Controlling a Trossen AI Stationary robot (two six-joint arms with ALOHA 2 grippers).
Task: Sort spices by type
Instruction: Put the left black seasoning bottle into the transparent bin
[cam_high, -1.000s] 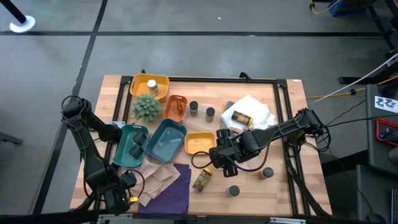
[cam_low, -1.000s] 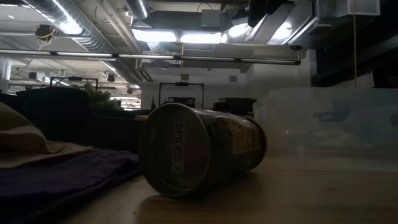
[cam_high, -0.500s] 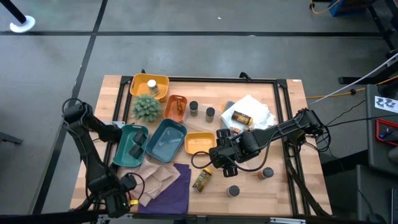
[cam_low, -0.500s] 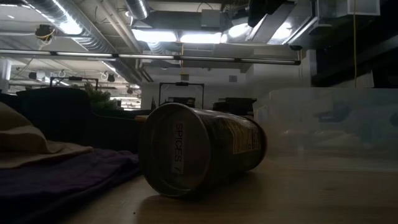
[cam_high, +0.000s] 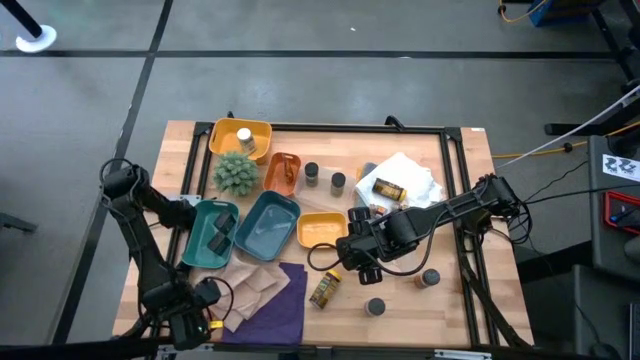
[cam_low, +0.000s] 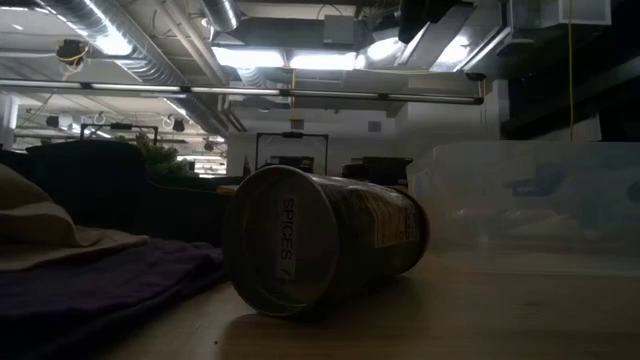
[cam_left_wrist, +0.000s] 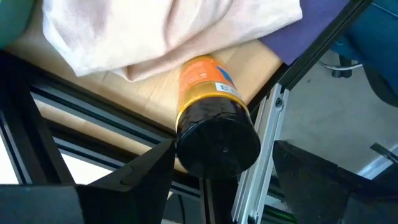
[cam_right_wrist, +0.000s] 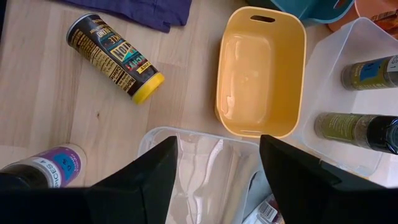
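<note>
Your left gripper sits low at the near left corner of the table, right at the frame rail, with its fingers spread apart; between them, at the very edge, is an orange-labelled jar with a black lid, its far end toward a pale cloth, beside which a purple cloth lies. You have almost no table left there: the black rail and the drop to the floor lie directly under the jar. Your right gripper hovers mid-table with its fingers parted and nothing between them, over a clear plastic container, just beside the empty yellow tray. A yellow-lidded jar lies on its side on bare wood near that gripper, and a purple-labelled jar lies close by. Two more jars lie in a clear tray next to the yellow one. From above you see two jars standing on the open wood near the right front, another jar on the white cloth, and two dark-lidded ones toward the back. The teal tray and the blue tray crowd the left half, behind them a green plant.
</note>
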